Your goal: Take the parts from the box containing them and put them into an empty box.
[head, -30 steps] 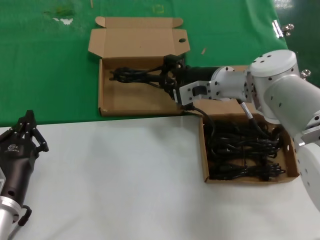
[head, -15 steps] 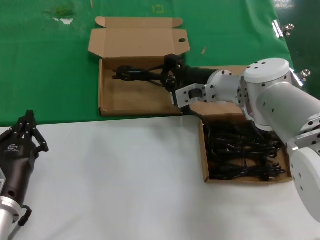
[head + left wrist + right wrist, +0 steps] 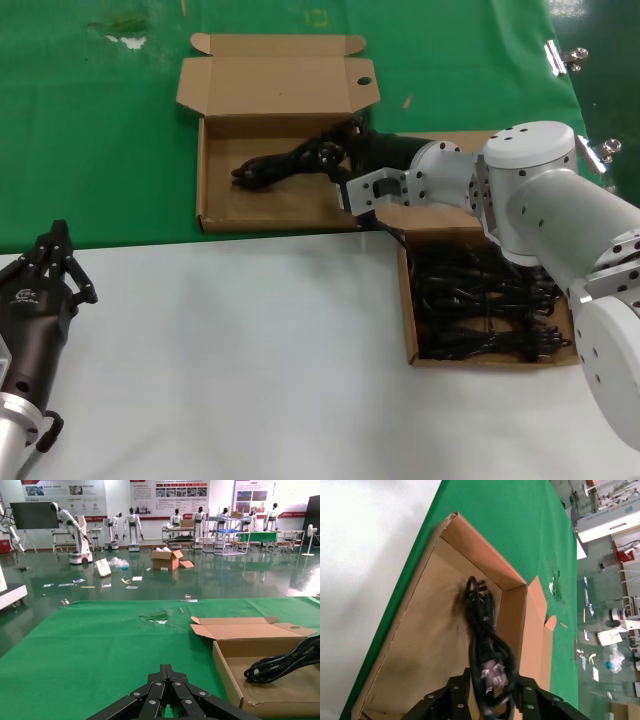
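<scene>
**One cord in the far box, right hand around its plug end**

Held still at the near left, well above the white bench (image 3: 250, 350): left hand (image 3: 58, 262), fingers drawn together to a point, gripping nothing. Further right, on the green cloth (image 3: 90, 150), the far box (image 3: 205, 180), brown corrugated card, flap lid laid open toward the far side with side tabs and one small round hole. Lying inside it along the far wall, a single black cord (image 3: 285, 165), a long looped bundle, glossy, shorter than the box's width. At its right end, the right hand (image 3: 340, 150), reaching in over the box's right side, fingers on either side of the moulded plug; grip or gap impossible to tell. Right again and nearer, a second brown box (image 3: 408, 330) straddling cloth and white bench, packed with more black cords (image 3: 480, 300) in tangled loops. Beyond the cloth, a glossy green hall floor (image 3: 150, 590), white robots on stands, wall posters, scattered cartons.
</scene>
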Robot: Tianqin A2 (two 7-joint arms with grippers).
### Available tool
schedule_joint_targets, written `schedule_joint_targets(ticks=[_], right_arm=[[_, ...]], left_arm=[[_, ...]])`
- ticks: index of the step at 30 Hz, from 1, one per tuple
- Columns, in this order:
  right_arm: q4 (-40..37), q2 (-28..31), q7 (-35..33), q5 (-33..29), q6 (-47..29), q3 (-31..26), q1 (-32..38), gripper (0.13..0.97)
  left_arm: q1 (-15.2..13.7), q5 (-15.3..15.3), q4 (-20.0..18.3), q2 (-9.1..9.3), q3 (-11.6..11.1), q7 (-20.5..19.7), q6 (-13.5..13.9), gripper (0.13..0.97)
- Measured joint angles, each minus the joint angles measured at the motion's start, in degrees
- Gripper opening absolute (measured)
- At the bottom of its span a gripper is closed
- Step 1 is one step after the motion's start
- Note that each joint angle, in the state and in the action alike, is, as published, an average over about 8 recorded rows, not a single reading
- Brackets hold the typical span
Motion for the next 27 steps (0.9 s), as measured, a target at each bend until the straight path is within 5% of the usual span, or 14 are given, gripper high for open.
schedule_joint_targets(ticks=[7, 27], right_arm=[[-0.01, 0.09, 0.21, -0.19, -0.16, 0.0, -0.18, 0.339], [0.33, 2.88, 1.55, 1.37, -3.45, 1.92, 1.62, 0.758]], left_arm=[[0.0, 0.0, 0.0, 0.0, 0.0, 0.0, 0.0, 0.14], [0.0, 0.0, 0.0, 0.0, 0.0, 0.0, 0.0, 0.14]])
